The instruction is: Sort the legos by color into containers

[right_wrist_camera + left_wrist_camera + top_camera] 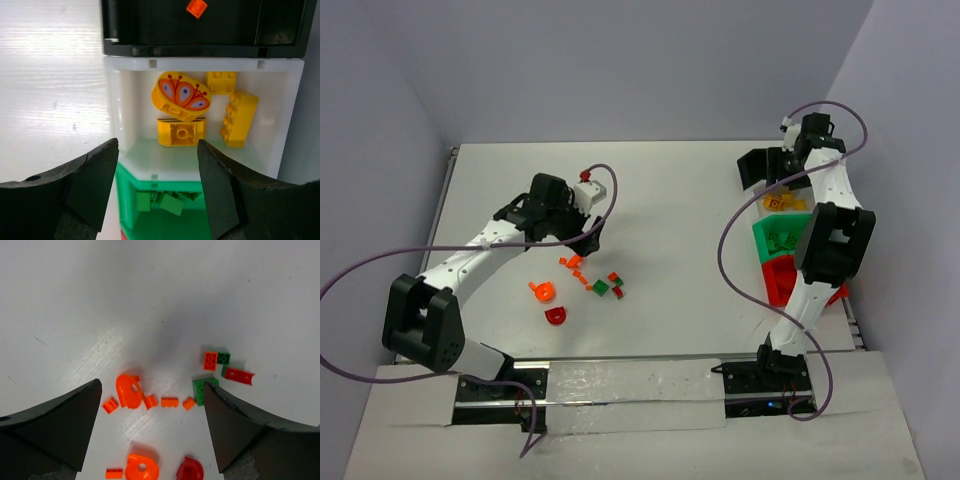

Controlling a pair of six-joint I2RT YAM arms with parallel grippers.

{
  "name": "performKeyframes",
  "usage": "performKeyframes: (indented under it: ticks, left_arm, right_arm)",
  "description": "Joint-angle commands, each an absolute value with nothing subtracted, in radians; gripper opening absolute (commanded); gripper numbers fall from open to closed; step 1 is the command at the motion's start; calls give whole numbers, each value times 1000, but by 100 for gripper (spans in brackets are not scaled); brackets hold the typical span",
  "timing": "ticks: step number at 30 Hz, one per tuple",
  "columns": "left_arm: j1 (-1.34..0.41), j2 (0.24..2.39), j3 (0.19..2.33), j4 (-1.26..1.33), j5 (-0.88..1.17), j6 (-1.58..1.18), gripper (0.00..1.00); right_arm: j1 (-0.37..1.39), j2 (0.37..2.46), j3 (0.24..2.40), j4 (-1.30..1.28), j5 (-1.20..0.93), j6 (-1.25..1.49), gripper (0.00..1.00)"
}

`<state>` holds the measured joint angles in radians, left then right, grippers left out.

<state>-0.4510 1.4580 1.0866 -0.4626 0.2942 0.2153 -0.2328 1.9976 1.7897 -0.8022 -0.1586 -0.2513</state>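
One white surface carried the whole sort. Four joined containers lay in a row along its right side: black, white, green and red. The right gripper hung over the white container, jaws apart and nothing between them. Inside lay four yellow legos. The black container held one orange bit, and the pieces in the green container were too bunched to count.

Mid-surface, the left gripper hovered, jaws spread and empty, over the loose pile of eight orange, three green and two red pieces. An orange arch lay between the jaws, with small orange bits just beside it on either hand. A clean pick would likely mean dropping straight down and closing on the arch alone. A slanted approach could trap a neighbour or flick it away.
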Motion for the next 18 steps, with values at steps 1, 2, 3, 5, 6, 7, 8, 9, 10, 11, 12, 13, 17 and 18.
performKeyframes:
  ticks: [1,2,3,5,6,7,8,9,10,11,12,13,17,18]
  left_arm:
    - [-491,1412,1019,-531,324,269,90]
    - [-512,1410,1004,-531,309,267,88]
    - [-530,1410,981,-526,285,265,88]
    - [-581,1416,949,-505,261,256,87]
    - [-597,1423,941,-498,254,249,86]
    - [-609,1436,940,-493,252,241,86]
    - [-615,1454,940,-488,252,236,85]
    - [-619,1468,943,-485,253,233,85]
    - [-624,1486,948,-483,258,232,84]
    - [-631,1498,951,-482,256,233,83]
    - [-637,1511,955,-482,253,233,82]
    - [-641,1525,960,-482,245,233,81]
    - [-671,1566,966,-476,229,245,77]
    - [-676,1575,967,-475,223,246,76]
  right_arm:
    - [-211,1846,1760,-803,-272,-208,72]
    - [-207,1826,1748,-797,-296,-200,72]
    - [-196,1800,1725,-782,-313,-187,73]
    - [-169,1769,1694,-766,-361,-167,74]
    - [-161,1754,1677,-757,-384,-155,74]
    - [-151,1741,1660,-750,-404,-143,74]
    - [-140,1734,1649,-745,-416,-135,74]
    - [-132,1727,1635,-740,-426,-125,74]
    - [-123,1720,1616,-735,-437,-114,74]
    - [-118,1713,1606,-728,-444,-108,74]
    - [-112,1707,1596,-722,-451,-103,74]
    - [-107,1704,1585,-718,-459,-97,74]
    - [-104,1698,1568,-708,-472,-85,74]
    - [-103,1698,1565,-707,-474,-84,74]
